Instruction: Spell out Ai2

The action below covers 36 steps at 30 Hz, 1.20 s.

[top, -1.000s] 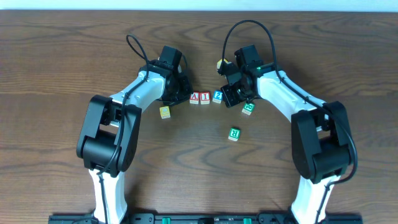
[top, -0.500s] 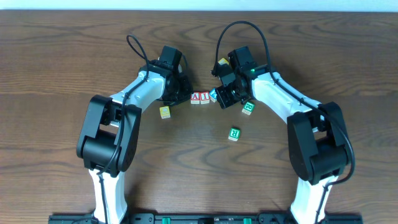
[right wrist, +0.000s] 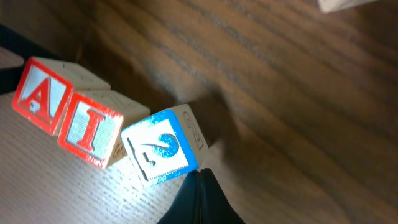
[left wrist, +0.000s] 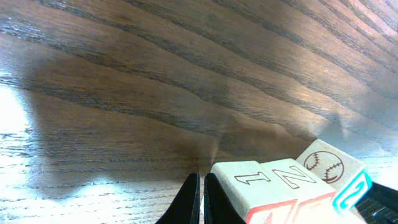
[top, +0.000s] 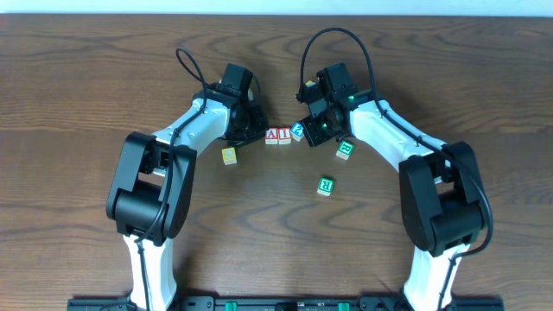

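- 3 lettered cubes are lined up on the wooden table [top: 86, 86], at the upper middle of the overhead view: the A cube [top: 271, 135], the I cube [top: 284, 135] and the 2 cube [top: 298, 131].
- The A cube and I cube are set flush; the 2 cube is turned askew, touching the I cube.
- The left gripper [left wrist: 200, 198] is clenched on nothing, just left of the A cube.
- The right gripper [right wrist: 199, 190] is clenched and empty, at the 2 cube's lower right corner.
- A green-lettered cube [top: 345, 149] and a second green-lettered cube [top: 325, 185] are seen lower right of the row, and a yellow cube [top: 229, 155] lower left.
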Tool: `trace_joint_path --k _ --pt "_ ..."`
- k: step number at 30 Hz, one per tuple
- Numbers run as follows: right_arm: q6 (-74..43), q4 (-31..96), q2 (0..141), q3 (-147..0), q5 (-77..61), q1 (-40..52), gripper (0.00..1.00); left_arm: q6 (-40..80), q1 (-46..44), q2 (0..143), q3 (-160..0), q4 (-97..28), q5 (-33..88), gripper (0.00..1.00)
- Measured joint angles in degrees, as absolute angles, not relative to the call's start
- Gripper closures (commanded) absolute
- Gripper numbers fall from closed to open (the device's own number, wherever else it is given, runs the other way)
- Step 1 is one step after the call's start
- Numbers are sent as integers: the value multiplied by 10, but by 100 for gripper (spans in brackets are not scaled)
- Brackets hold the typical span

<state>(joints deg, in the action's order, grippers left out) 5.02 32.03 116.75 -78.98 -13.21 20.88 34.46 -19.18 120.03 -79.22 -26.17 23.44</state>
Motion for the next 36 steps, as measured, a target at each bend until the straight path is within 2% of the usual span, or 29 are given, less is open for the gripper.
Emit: trace_joint_path --k 18,19,20,23,30,36 --pt "58 276 1167 -790 -113 209 98 345 -192 1200 -792 -261 236 94" --pt "59 276 1167 -790 -112 209 89 345 -192 1200 -792 -261 236 94" --pt "65 275 1167 -790 -109 209 73 345 -192 1200 -792 -261 236 94" --pt "78 277 1167 -790 -104 209 53 345 -192 1200 -792 -261 236 94" --pt "188 315 1161 -806 -95 208 40 343 -188 1200 -792 -261 236 94" --pt "255 347 1129 -858 -89 206 44 343 -177 1200 -792 -267 236 94"
